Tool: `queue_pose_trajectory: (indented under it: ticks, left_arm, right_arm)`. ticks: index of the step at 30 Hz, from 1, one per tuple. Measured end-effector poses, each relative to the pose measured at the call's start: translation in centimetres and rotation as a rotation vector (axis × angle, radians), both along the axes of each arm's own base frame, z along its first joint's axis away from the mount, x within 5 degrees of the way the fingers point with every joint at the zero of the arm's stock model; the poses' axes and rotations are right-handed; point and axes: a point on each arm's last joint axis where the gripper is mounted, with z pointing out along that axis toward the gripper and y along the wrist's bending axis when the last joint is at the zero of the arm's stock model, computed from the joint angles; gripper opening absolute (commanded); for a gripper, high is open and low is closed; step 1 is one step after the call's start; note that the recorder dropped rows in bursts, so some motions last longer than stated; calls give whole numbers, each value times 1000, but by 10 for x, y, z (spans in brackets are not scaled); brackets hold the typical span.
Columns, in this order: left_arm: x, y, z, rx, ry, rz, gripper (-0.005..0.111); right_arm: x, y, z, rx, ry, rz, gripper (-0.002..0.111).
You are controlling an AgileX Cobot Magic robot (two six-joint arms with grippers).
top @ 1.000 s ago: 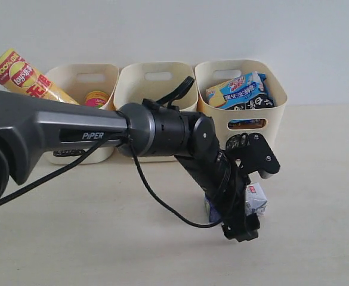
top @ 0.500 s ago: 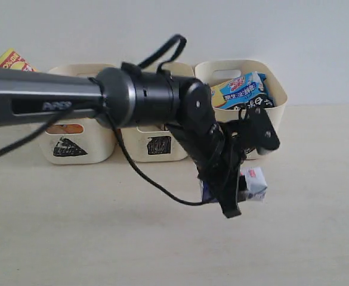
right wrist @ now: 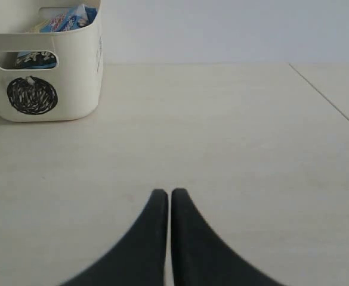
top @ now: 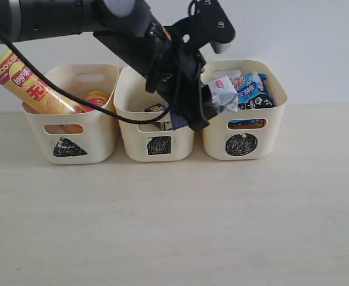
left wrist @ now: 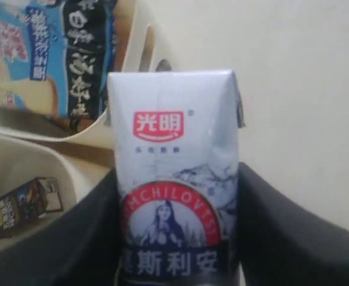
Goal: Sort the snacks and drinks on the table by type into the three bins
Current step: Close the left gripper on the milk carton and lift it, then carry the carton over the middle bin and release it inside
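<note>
My left gripper (top: 209,106) is shut on the blue and white carton (top: 223,95), held in the air over the adjoining rims of the square bin (top: 158,145) and the circle bin (top: 243,145). In the left wrist view the carton (left wrist: 175,173) stands between the black fingers (left wrist: 281,232). The dark purple carton (left wrist: 24,206) lies in the square bin. The blue-black-white bag (top: 253,89) sits in the circle bin. The yellow-orange tube (top: 31,82) leans out of the triangle bin (top: 67,148), beside the pink tube's cap (top: 96,98). The orange-brown bag is hidden. My right gripper (right wrist: 169,194) is shut and empty, well above the table (right wrist: 234,137).
The three bins stand in a row against the pale back wall. The left arm (top: 73,18) and its cable (top: 96,101) cross above the triangle and square bins. In the right wrist view the circle bin (right wrist: 43,89) is far off from the right gripper.
The left arm has lifted the blue and white carton from the table in front of the circle bin up and back, to rim height between the square and circle bins.
</note>
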Motion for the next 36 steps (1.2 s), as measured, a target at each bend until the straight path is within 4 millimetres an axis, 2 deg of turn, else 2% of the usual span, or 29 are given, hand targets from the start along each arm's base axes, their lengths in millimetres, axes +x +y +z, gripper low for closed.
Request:
queue_pose_trajectory:
  ticks: [9,17,20,30,36]
  left_arm:
    - [42,48,5,-38,-64,159,4]
    - [68,74,16,-121,-206,264,4]
    - [77,80,13,-139,-240,292,4]
    - [107,72,-34,-164,-304,336,4]
    - [118,71,-52,-173,-335,354,5]
  right_arm:
    - [0,0,0,0,0,0,0]
    - [0,0,0,0,0,0,0]
    - [0,0,0,0,0,0,0]
    - [0,0,0,0,0,0,0]
    - [0,0,0,0,0,0,0]
